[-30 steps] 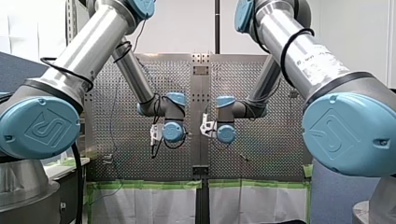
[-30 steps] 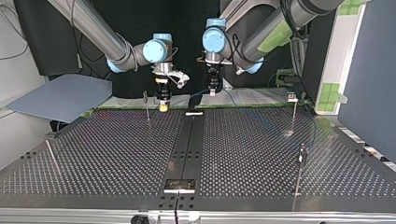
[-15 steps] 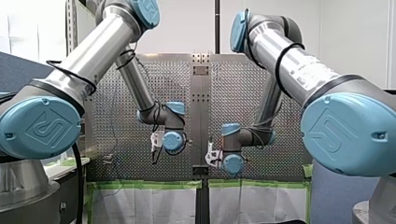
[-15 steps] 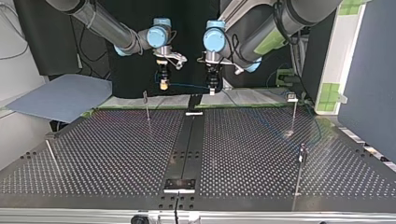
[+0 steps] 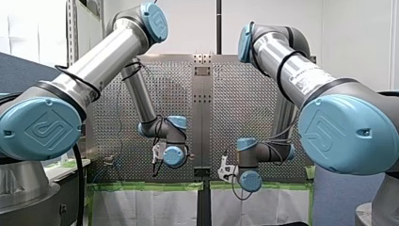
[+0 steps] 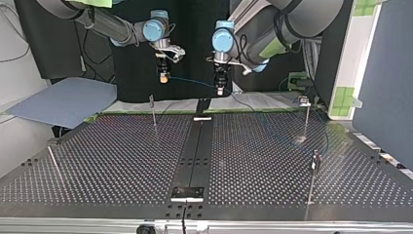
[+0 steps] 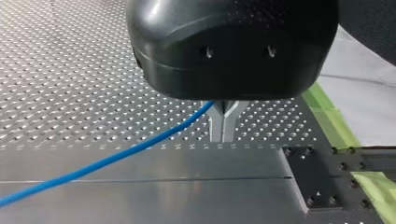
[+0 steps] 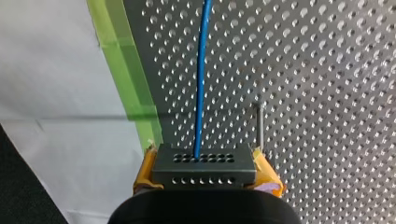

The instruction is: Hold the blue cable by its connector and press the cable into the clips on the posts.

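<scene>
Right wrist view: my right gripper (image 8: 205, 171) clamps the connector (image 8: 204, 161) between yellow pads. My left gripper (image 7: 223, 122) pinches the blue cable (image 7: 116, 158), stretching it above the table's (image 6: 122, 161) arm-side edge, probably for lowering onto a post (image 6: 154, 114).

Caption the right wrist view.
Yellow-padded right tool grips a grey perforated connector block; thin blue cable runs ahead over the perforated metal table.

A blue cable (image 6: 192, 82) stretches between the right gripper (image 6: 164, 78) and the left gripper (image 6: 220, 90), both above the perforated table's (image 6: 122, 165) far edge.
</scene>
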Robot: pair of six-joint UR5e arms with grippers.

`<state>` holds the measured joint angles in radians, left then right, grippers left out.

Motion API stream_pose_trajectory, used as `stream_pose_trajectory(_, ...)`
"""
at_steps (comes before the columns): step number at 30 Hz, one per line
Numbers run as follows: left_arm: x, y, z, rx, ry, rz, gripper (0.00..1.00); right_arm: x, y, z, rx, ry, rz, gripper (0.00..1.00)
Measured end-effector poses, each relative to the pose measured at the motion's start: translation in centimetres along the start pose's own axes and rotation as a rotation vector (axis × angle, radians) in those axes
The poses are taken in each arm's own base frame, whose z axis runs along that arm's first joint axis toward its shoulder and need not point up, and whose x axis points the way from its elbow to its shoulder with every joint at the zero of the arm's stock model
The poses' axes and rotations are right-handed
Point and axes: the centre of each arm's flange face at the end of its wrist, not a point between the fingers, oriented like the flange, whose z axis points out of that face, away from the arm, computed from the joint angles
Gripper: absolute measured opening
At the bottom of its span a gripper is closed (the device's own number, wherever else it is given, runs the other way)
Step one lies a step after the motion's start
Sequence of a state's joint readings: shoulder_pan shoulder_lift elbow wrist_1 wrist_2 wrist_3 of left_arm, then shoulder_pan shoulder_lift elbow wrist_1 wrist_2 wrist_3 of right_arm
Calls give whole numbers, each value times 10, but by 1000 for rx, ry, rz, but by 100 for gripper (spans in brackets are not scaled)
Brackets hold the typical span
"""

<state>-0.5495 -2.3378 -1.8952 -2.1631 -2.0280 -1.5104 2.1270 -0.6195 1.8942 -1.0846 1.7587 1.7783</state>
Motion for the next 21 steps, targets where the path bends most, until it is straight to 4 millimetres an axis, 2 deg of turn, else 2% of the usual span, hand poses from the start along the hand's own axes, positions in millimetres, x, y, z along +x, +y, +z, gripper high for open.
stream_pose_trajectory(7, 12, -15, 5, 20, 9, 23, 0, -4, 29, -9, 1, -2, 42, 0)
stream_pose_trajectory(11, 20, -34, 5, 39, 8, 29, 0, -5, 45, -16, 1, -3, 60, 0)
stream_pose_trajectory(17, 13, -62, 4, 54, -15, 21, 0, -7, 66, -26, 2, -4, 71, 0)
stream_pose_trajectory(21, 9, -72, 2, 65, -23, 18, 0, -8, 80, -34, 3, -3, 75, 0)
